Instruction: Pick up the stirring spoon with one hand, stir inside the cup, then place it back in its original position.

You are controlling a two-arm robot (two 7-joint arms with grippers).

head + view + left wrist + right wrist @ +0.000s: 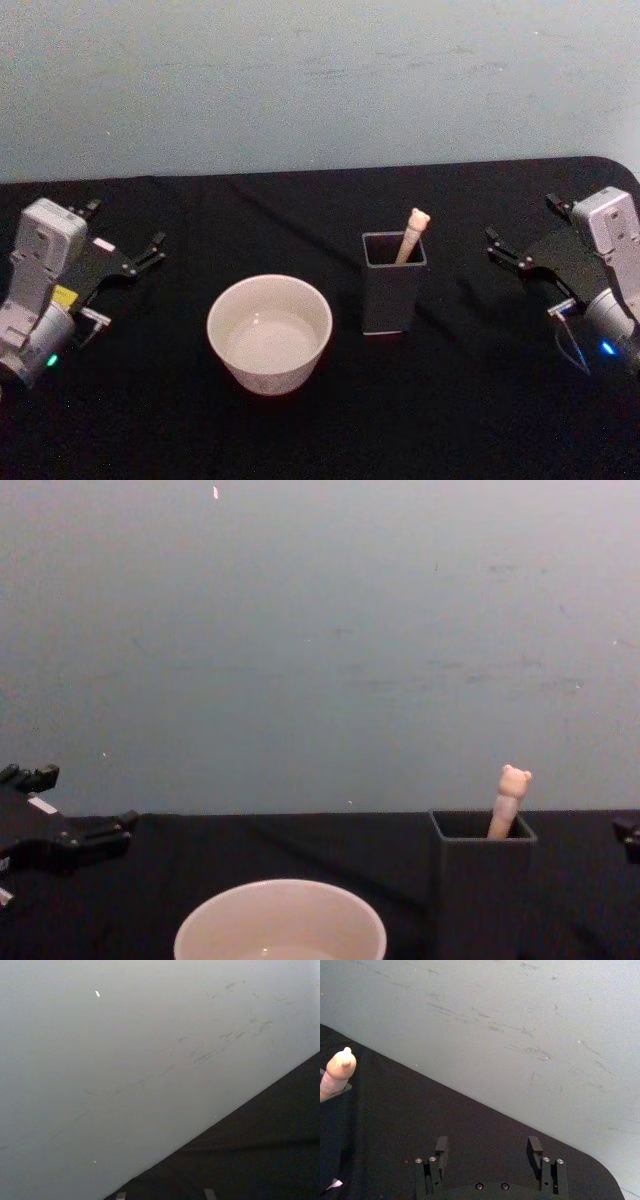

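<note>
Black cloth [300, 205] bears round cream cup [262, 376], square holder [389, 300] with bear-topped spoon [412, 233]; left claw [127, 224], right claw [522, 219] splayed.

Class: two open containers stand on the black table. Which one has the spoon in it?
The dark grey square holder: the bear-headed stirring spoon sticks up from it. The round cream cup beside it holds no spoon.
</note>
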